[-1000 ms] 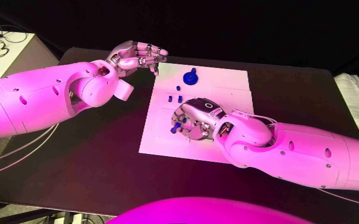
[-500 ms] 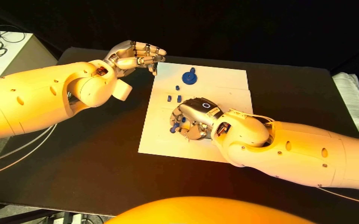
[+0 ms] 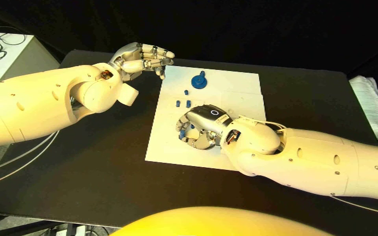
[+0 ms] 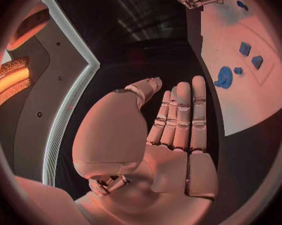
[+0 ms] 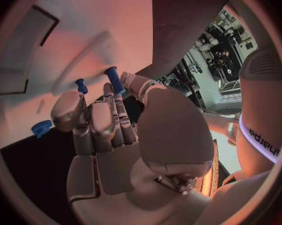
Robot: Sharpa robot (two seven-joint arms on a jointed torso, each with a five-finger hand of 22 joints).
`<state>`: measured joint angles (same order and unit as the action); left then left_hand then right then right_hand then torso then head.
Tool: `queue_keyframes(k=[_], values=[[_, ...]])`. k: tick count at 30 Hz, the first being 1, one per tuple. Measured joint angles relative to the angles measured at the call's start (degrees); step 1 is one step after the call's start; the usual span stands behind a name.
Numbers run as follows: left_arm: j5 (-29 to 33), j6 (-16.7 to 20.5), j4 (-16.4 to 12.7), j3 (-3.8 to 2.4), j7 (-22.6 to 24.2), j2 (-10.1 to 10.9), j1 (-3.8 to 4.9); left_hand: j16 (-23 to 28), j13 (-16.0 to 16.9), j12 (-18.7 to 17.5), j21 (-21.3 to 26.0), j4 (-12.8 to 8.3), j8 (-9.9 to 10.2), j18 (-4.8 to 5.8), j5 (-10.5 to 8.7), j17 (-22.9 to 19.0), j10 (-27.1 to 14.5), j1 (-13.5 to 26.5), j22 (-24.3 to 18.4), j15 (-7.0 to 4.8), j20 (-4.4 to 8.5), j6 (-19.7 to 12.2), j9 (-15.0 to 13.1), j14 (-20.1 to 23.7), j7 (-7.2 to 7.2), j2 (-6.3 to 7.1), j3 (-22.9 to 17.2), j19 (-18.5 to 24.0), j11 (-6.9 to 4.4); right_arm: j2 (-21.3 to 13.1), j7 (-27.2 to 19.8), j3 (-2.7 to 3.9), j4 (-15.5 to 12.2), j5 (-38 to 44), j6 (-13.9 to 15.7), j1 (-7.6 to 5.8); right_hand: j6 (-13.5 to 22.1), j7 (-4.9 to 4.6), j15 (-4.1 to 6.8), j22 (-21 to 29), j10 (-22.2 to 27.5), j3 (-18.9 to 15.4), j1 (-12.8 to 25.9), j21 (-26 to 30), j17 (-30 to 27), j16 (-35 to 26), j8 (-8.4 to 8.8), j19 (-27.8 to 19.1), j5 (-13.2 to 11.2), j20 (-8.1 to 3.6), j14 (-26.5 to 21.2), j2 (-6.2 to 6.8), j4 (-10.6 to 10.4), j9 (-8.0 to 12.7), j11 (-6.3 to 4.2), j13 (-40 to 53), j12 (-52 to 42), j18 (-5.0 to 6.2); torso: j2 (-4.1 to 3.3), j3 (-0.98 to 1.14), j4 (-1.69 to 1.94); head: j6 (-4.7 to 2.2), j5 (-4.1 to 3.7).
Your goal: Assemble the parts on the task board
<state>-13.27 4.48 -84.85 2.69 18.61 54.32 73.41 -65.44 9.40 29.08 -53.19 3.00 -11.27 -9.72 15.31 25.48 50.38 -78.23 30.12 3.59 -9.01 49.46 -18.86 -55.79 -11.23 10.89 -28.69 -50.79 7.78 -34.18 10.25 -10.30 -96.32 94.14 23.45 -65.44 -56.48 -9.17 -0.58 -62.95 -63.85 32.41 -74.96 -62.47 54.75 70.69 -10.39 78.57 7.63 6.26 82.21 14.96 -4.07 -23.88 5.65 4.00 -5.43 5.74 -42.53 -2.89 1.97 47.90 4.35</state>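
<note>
Head cam looks steeply down on the counter (image 3: 94, 176) from the robot's side, each wrist fisheye sits close behind its own hand, and all three catch the white task board (image 3: 236, 91).

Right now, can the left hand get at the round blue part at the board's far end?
Probably yes. The left hand holds nothing, and the round blue part stands uncovered on the white task board; the right hand works nearer the robot.

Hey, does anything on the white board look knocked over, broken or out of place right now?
Nothing stands out. The task board lies flat, with small blue parts and a round blue part on it. The right hand is letting go of a blue peg; the left hand hovers empty.
</note>
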Motion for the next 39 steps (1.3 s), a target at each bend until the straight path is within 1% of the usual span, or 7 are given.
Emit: queue_keyframes(k=[8,13,17,21,25,32,39], values=[[0.0,0.0,0.0,0.00,-0.1,0.1,0.00,0.0,0.0,0.0,0.0,0.0,0.0,0.00,0.00,0.0,0.0,0.0,0.0,0.00,0.00,0.0,0.0,0.0,0.00,0.00,0.0,0.0,0.00,-0.4,-0.8,-0.07,0.0,-0.3,1.0,0.00,0.7,-0.29,-0.58,3.5,3.5,-2.8,-0.2,4.1,-2.4,-1.4,0.95,-2.0,0.3,0.31,-1.6,0.13,-0.1,0.5,0.54,-0.1,0.0,0.90,0.01,0.07,0.01,-0.12,-0.05],[0.0,-0.1,0.0,0.00,-0.1,0.1,0.00,0.0,0.0,0.0,0.0,0.0,0.0,0.00,0.00,0.0,0.0,0.0,0.0,0.00,0.00,0.0,0.0,0.0,0.00,0.00,0.0,0.0,0.00,-0.7,-1.1,-0.09,-0.1,-0.3,2.4,0.10,1.9,-0.45,-1.02,9.4,8.8,-11.9,-4.7,11.2,-6.0,-2.9,2.87,-4.6,1.0,0.99,-5.2,-2.20,-1.7,1.5,1.03,0.1,-2.3,2.01,0.01,0.09,0.01,-0.20,-0.12],[0.0,-0.1,0.0,0.00,-0.2,0.0,0.00,0.0,0.0,0.0,0.0,0.0,0.0,0.00,0.00,0.0,0.0,0.0,0.0,0.00,0.00,0.0,0.0,0.0,0.00,0.00,0.0,0.0,0.00,-1.3,-1.7,-0.09,-0.6,-0.3,4.4,0.15,4.1,-0.11,-1.89,16.9,15.5,-22.5,-11.3,20.3,-12.0,-5.2,4.84,-7.9,1.7,1.67,-9.2,-3.02,-8.3,2.5,1.96,0.2,-5.5,3.23,-0.01,0.10,0.01,-0.37,-0.31],[0.0,-0.1,0.1,0.00,-0.2,0.0,0.00,0.0,0.0,0.0,0.0,0.0,0.0,0.00,0.00,0.0,0.0,0.0,0.0,0.00,0.00,0.0,0.0,0.0,0.00,0.00,0.0,0.0,0.00,-3.2,-2.5,-0.06,-1.9,-0.9,6.4,0.17,4.6,0.26,-2.05,17.7,16.8,-25.9,-14.2,21.5,-13.2,-4.8,5.31,-7.9,2.4,1.64,-9.8,-2.92,-12.5,2.8,2.04,0.6,-8.6,4.00,-0.02,0.11,0.01,-0.52,-0.77],[0.0,-0.2,0.1,0.00,-0.2,0.0,-0.01,0.0,0.0,0.0,0.0,0.0,0.0,0.00,0.00,0.0,0.0,0.0,0.0,0.00,0.00,0.0,0.0,0.0,0.00,0.00,0.0,0.0,0.00,-7.3,-3.6,0.21,-4.1,-4.0,7.9,-0.50,3.7,-0.54,-0.61,11.6,10.0,-24.6,-14.5,14.5,-8.6,-1.4,5.24,-3.3,2.4,0.57,-5.8,-4.14,-12.4,2.8,0.58,1.4,-13.3,3.85,0.02,0.08,-0.01,-0.76,-1.70],[0.0,-0.2,-0.1,0.01,-0.2,0.4,-0.05,0.0,0.0,0.0,0.0,0.0,0.0,0.01,0.00,0.0,0.0,0.0,0.0,0.00,0.00,0.0,0.0,0.0,0.00,0.00,0.0,0.0,0.00,-17.0,-4.5,0.60,-7.0,-12.8,8.8,-3.07,0.1,1.65,2.16,2.2,-2.2,-21.9,-11.2,4.2,0.8,3.8,3.02,1.8,2.4,-2.01,-0.2,-4.07,-12.4,2.8,-2.02,7.5,-24.3,1.61,0.24,0.08,-0.42,-1.09,-3.68],[0.0,-0.2,-0.6,0.01,-0.2,0.8,-0.26,0.0,-0.1,0.0,0.3,0.2,0.0,0.00,0.00,0.0,0.0,0.0,-0.1,0.00,0.21,-0.4,0.1,0.0,-0.01,0.00,0.2,-0.2,0.00,-25.3,-4.0,0.56,-9.6,-22.5,8.0,-3.51,0.8,2.10,2.74,-6.2,-10.9,-22.6,-5.2,-4.6,13.9,9.9,-1.10,4.9,4.1,-2.58,1.6,-4.05,-12.2,1.8,-2.97,55.1,-65.4,-0.04,0.44,0.13,-0.76,-1.07,-5.54]])
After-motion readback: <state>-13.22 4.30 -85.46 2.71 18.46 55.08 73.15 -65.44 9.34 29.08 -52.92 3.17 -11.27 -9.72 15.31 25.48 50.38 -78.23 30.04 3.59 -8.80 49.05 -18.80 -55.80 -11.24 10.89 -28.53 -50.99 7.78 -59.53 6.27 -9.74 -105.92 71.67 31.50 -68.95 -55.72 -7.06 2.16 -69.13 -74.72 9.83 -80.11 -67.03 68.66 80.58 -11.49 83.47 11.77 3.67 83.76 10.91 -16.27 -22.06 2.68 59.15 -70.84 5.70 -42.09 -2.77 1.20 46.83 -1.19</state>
